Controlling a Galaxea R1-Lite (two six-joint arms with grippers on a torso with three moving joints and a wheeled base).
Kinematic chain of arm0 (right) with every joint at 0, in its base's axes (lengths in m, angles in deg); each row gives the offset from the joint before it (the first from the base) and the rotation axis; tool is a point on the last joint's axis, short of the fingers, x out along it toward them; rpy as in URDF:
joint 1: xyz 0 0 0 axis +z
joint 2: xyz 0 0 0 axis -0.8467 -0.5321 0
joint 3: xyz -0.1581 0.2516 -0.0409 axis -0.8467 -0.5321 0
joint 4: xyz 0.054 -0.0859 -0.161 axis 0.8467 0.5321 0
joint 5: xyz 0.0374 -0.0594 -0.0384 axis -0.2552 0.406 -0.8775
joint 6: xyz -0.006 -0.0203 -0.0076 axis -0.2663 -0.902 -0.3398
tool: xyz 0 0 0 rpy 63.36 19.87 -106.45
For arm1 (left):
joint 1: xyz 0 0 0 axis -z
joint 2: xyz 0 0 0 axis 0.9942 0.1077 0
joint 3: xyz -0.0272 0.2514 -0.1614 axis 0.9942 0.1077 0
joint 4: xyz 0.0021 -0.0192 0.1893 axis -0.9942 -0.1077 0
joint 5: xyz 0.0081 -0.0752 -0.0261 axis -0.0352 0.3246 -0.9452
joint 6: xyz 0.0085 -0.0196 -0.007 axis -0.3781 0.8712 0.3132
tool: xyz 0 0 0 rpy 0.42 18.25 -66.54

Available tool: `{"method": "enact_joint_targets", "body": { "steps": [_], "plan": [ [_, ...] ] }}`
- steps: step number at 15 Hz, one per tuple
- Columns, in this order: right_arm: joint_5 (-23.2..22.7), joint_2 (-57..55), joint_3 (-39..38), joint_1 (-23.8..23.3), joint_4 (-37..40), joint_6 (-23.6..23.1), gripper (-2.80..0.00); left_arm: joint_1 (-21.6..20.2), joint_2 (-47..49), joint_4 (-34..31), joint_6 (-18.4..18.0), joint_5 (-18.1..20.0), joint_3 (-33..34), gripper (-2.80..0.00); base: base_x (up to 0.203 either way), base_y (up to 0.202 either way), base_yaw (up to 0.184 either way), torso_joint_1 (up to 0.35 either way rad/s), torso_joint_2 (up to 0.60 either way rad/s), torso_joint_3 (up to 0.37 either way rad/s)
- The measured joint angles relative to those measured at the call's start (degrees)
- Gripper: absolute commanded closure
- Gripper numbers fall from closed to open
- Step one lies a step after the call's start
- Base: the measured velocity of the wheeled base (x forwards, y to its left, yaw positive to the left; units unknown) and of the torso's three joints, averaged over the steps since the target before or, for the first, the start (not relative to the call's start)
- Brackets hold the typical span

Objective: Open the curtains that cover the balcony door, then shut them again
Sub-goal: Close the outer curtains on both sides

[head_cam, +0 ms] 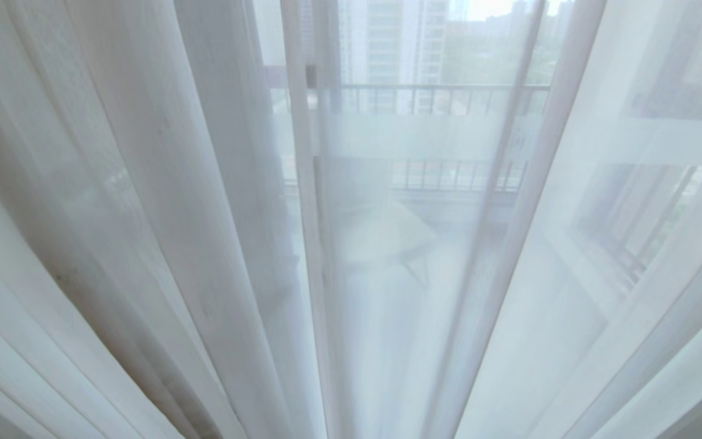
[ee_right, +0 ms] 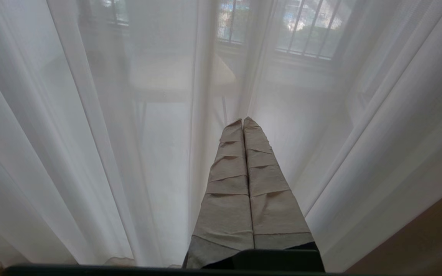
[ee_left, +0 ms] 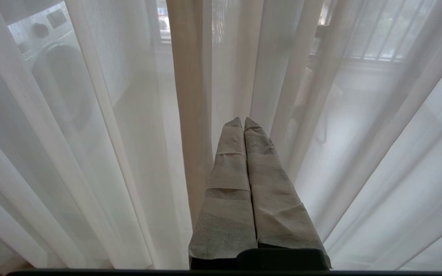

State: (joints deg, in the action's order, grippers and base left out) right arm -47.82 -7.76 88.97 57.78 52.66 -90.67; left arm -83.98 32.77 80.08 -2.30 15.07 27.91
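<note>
Just beyond both closed grippers (ee_left: 243, 122) (ee_right: 243, 122), the curtains (ee_left: 109, 134) hang drawn.

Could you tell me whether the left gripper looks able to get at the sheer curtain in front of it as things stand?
Probably yes: the left gripper, fingers shut and empty, points straight at the sheer curtain with nothing between them. It would have to open first to grasp a fold.

Curtains drawn across the whole front, balcony behind.

Curtains (head_cam: 162, 201) hang in folds across entire head view, w/ balcony door (head_cam: 412, 137) behind them at centre; balcony railing (head_cam: 442, 97) beyond the glass, buildings farther out. Left gripper (ee_left: 243, 120) & right gripper (ee_right: 243, 120) each sit just in front of the folds, tips pressed together, holding nothing. Washing machine (ee_left: 58, 73) behind the fabric in left wrist view.
</note>
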Motion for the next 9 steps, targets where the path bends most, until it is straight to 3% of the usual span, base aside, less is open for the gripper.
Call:
{"method": "enact_joint_targets", "body": {
  "steps": [5, 9],
  "plan": [
    [0.04, 0.00, 0.00, 0.00, 0.00, -0.02, 0.00, 0.00, 0.00, 0.03, 0.03, 0.02, 0.00, 0.00, 0.000, 0.000, 0.000, 0.000, 0.00, 0.000],
    [0.01, 0.00, 0.00, 0.02, -0.02, -0.02, 0.00, 0.00, 0.00, -0.01, 0.00, 0.02, 0.00, 0.00, 0.001, -0.155, 0.003, 0.009, 0.00, 0.002]
  ]
}}
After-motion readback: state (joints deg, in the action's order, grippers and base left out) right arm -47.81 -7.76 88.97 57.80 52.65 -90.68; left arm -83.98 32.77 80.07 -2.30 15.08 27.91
